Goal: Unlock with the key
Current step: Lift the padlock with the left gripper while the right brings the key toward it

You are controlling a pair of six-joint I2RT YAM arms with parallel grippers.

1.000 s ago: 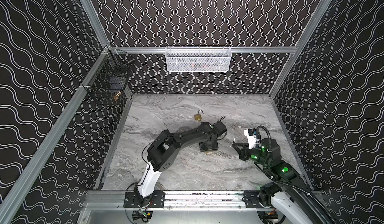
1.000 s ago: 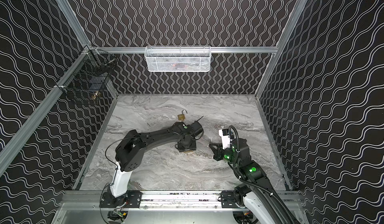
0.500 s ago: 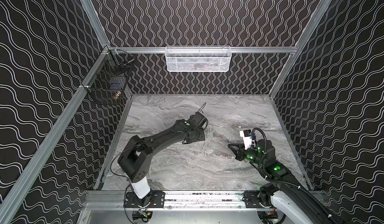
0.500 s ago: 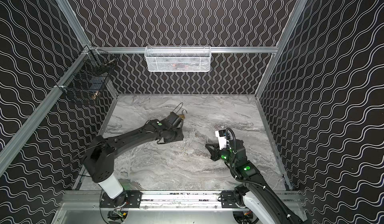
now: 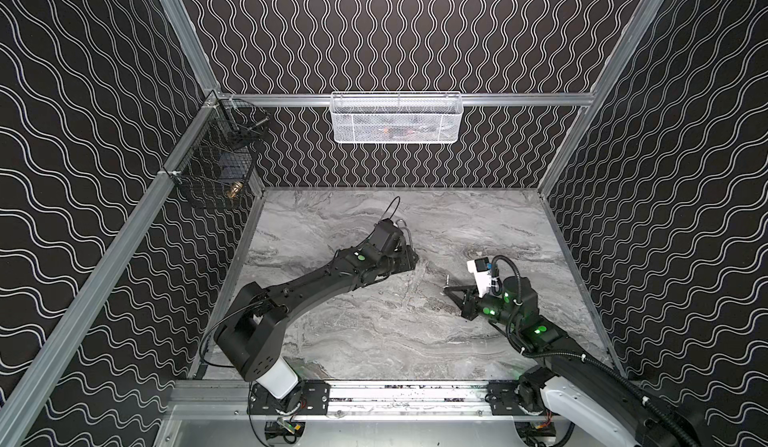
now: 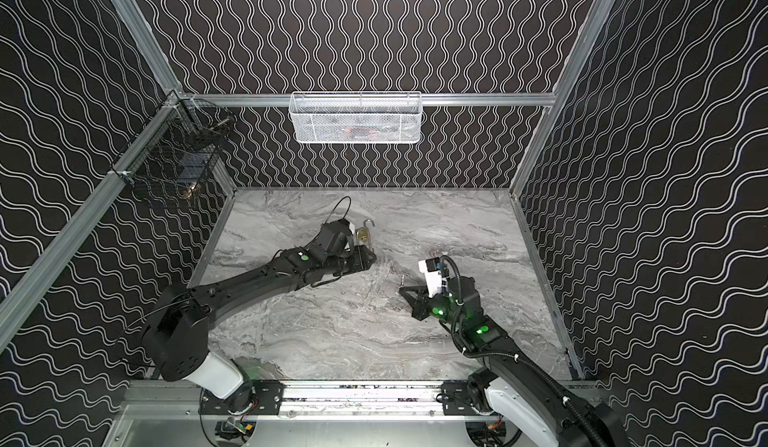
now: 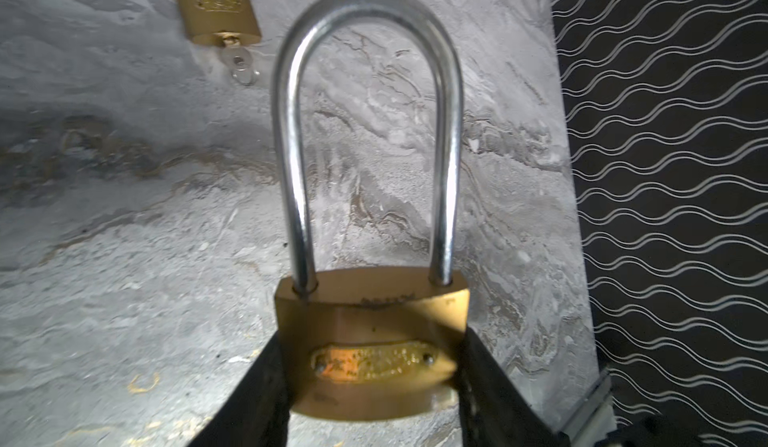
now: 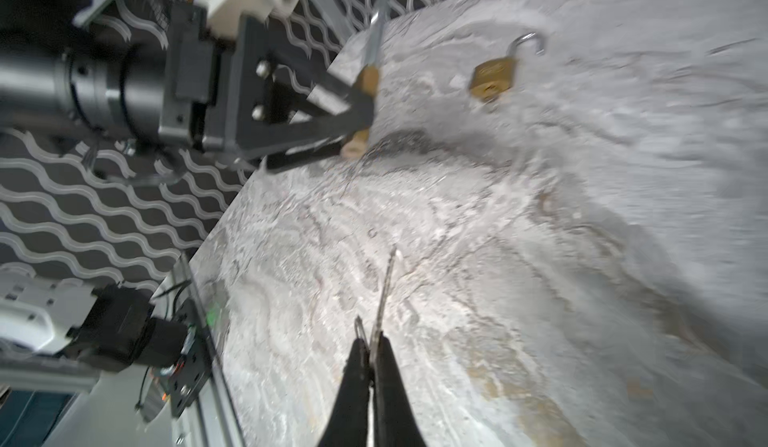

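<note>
Left gripper (image 7: 372,341) is clamped on a brass long-shackle padlock (image 7: 374,299), one black finger (image 7: 266,386) pressed to each narrow side of the body. The steel shackle (image 7: 368,8) juts out past the fingertips, both its legs running down into the body. The nameplate face is turned toward the wrist camera. The lock is off the marble table (image 7: 124,258). From the right wrist camera the left gripper (image 8: 359,108) is seen side-on, with brass showing on either side of the fingers. Right gripper (image 8: 372,341) is pinched tight on a small silver key (image 8: 386,287). The key's bow is buried between the pads, its blade points straight out beyond the tips, and a thin ring pokes out beside it. In both top views that key (image 5: 447,278) (image 6: 402,278) is well apart from the left fingers, with bare table between the two grippers. A second padlock (image 7: 216,8), smaller, lies flat on the table out beyond the left fingertips and touches neither gripper. It has its own key (image 7: 239,60) seated in the keyway, and its hooked shackle (image 8: 530,42) is swung open. In a top view it (image 6: 363,237) lies just beside the left wrist.
</note>
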